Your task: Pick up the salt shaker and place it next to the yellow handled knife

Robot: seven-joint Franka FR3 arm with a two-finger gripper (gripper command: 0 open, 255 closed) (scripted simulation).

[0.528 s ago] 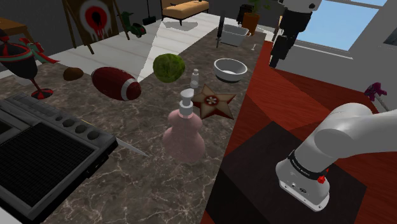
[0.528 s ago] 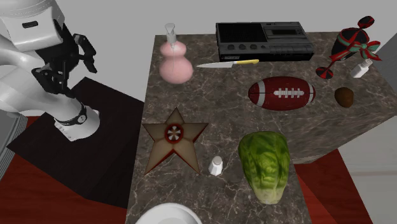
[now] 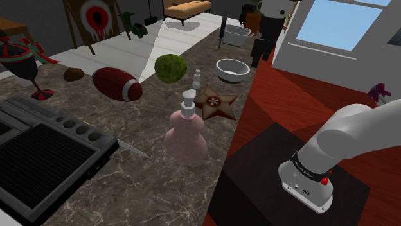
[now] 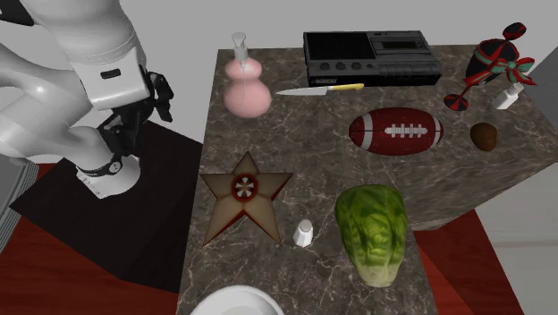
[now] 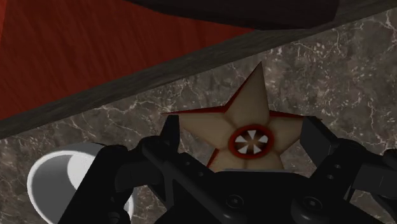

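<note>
Both fingers of your gripper stand apart, empty, probably because the salt shaker is not yet grasped. It stands well apart from the yellow-handled knife.

The salt shaker stands close between star ornament and lettuce, open from above.

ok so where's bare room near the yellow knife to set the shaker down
Widest bare patch: the counter bordered by the knife, football and star. Crowded on the knife's other side, where the tape deck sits close, and at its blade tip by the pink bottle.
</note>
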